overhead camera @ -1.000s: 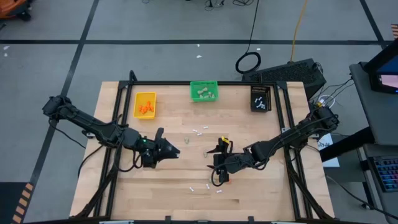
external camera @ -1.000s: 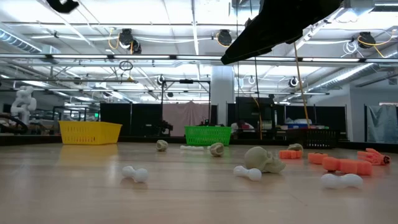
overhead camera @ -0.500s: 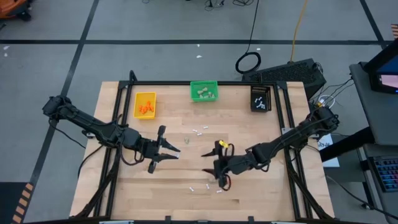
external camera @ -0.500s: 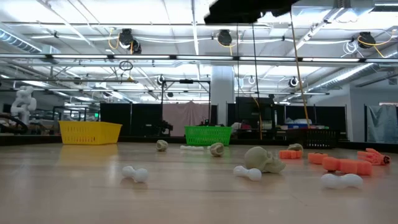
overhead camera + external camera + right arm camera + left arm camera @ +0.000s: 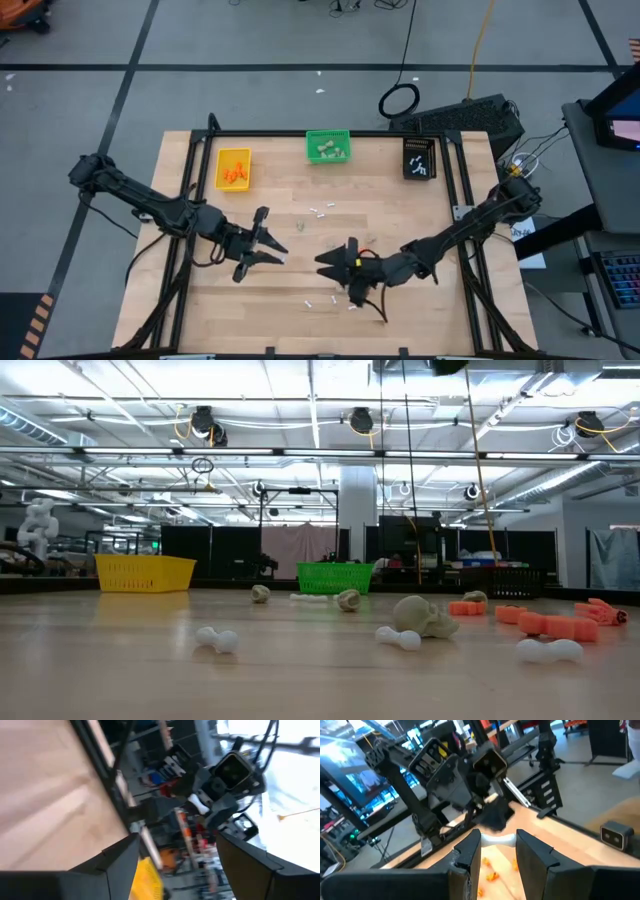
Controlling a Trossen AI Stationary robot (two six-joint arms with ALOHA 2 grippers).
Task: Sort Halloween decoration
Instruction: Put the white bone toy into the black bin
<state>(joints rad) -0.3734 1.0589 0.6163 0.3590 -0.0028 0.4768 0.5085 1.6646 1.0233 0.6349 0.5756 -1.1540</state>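
Observation:
Small pieces of Halloween decoration lie across the wooden table: white sticks (image 5: 320, 211) (image 5: 218, 639), beige lumps (image 5: 424, 616) and orange bits (image 5: 540, 622). My left gripper (image 5: 272, 250) hovers left of centre, pointing level toward the right arm, shut on a white stick (image 5: 497, 839). My right gripper (image 5: 328, 262) hovers facing it, just right of centre. Its fingers (image 5: 120, 855) stand wide open with nothing between them. In the low view both grippers are above the picture's top. My left gripper pinches the white stick (image 5: 496, 839) between its two fingertips. The stick spans the gap between them. The fingers lie level, pointing toward the table's right. The stick is lifted clear of the table.
Along the far edge stand a yellow bin (image 5: 233, 168) with orange bits, a green bin (image 5: 328, 147) with beige lumps and a black bin (image 5: 420, 158) with white sticks. More white sticks (image 5: 322, 301) lie toward the near edge. A black frame (image 5: 190, 180) borders the table.
My right gripper has risen out of the low view's top and moved toward the table's left and near edges. It has rolled about its own axis and tipped up toward level. My left gripper has rolled in place.

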